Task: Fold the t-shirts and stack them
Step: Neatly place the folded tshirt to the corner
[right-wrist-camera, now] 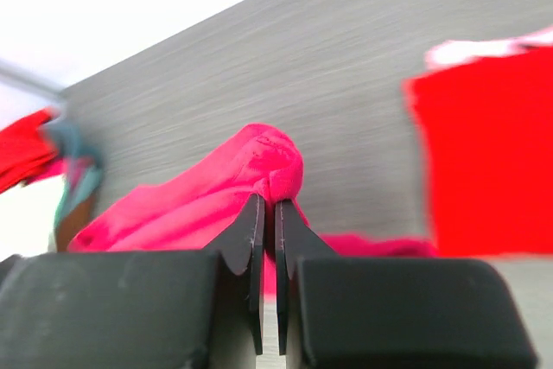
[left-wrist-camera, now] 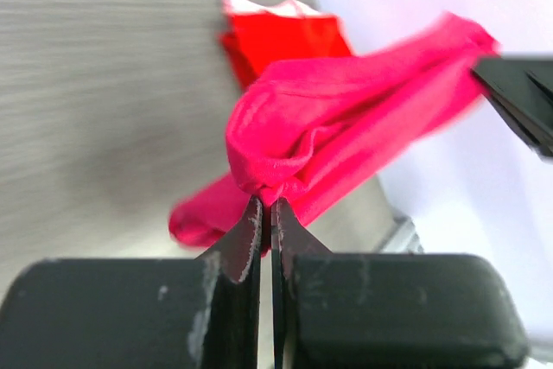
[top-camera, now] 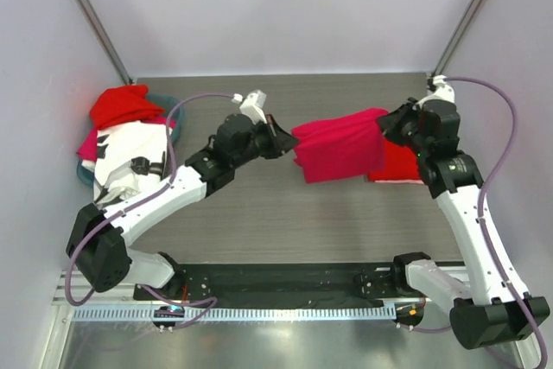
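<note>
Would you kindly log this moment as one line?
left gripper: shut on pink shirt | right gripper: same | red shirt: folded, on table

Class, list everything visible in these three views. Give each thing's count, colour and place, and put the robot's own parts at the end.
pink t-shirt: one, magenta, stretched between both grippers, mid-table.
folded t-shirt: one, red, flat on the table at the right, partly behind the pink one.
pile of shirts: one heap, red on top with white, pink and teal showing, far left.
table: one, grey wood-grain.
left gripper: one, black, shut on the pink t-shirt's left end.
right gripper: one, black, shut on its right end.
</note>
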Available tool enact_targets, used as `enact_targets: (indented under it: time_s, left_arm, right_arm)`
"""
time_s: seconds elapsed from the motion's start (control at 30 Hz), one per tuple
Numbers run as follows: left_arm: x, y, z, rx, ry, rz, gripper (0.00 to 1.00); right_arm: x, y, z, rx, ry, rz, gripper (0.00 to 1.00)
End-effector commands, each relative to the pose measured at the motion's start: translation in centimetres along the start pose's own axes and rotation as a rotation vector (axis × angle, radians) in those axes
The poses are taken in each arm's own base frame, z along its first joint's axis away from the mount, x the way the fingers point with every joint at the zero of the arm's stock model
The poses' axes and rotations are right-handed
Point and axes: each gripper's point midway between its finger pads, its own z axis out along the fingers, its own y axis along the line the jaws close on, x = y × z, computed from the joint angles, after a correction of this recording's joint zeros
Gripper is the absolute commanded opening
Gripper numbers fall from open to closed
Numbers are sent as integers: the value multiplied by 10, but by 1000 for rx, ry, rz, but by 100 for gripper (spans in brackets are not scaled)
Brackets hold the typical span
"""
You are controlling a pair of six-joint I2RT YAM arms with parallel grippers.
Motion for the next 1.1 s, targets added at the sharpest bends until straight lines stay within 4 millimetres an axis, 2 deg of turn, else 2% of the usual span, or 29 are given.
enact_targets:
  time_s: [0.0, 0.03, 0.07, 0.1, 0.13, 0.17, 0.23, 0.27, 0.33, 0.37, 0.47, 0.5, 0.77, 0.8, 0.83, 0.87, 1.07]
  left_arm:
    - [-7, -44, -1, 26, -80, 19, 0]
    - [-8, -57, 4, 36, -85, 30, 0]
    - [3, -73, 5, 46, -85, 42, 0]
    - [8, -79, 9, 46, -83, 50, 0]
    - [4, -93, 10, 63, -101, 54, 0]
    - [21, -101, 20, 66, -79, 66, 0]
    - [27, -117, 28, 88, -81, 75, 0]
    - [39, -130, 40, 103, -63, 85, 0]
    - [46, -138, 52, 100, -70, 94, 0]
    - [55, -149, 63, 115, -58, 106, 0]
    - [68, -162, 79, 129, -40, 118, 0]
    - [72, -165, 90, 129, -38, 121, 0]
    - [73, -178, 125, 117, -57, 140, 0]
    - [75, -178, 130, 116, -52, 142, 0]
    - [69, -187, 131, 134, -63, 134, 0]
    - [78, -182, 140, 125, -47, 141, 0]
    - [76, -179, 162, 113, -55, 126, 0]
  right_arm:
    - [-19, -63, -29, 294, 2, -61, 1]
    - [-29, -80, -37, 359, -21, -55, 1]
    - [-35, -92, -47, 413, -24, -52, 1]
    - [-39, -102, -53, 452, -29, -64, 1]
    - [-46, -121, -60, 522, -48, -50, 1]
    - [-49, -131, -67, 569, -53, -43, 1]
    - [-55, -149, -74, 639, -69, -19, 1]
    - [-58, -155, -77, 670, -81, -14, 1]
    - [-61, -165, -79, 715, -91, -2, 1]
    - [-63, -176, -81, 757, -98, 16, 1]
    - [-76, -193, -88, 822, -131, 47, 1]
    - [-78, -198, -85, 828, -124, 58, 1]
    - [-108, -219, -78, 863, -161, 113, 1]
    - [-110, -222, -77, 868, -160, 115, 1]
    - [-109, -227, -74, 878, -151, 119, 1]
    - [-112, -229, -73, 881, -155, 119, 1]
    - [-110, -243, -57, 881, -137, 135, 1]
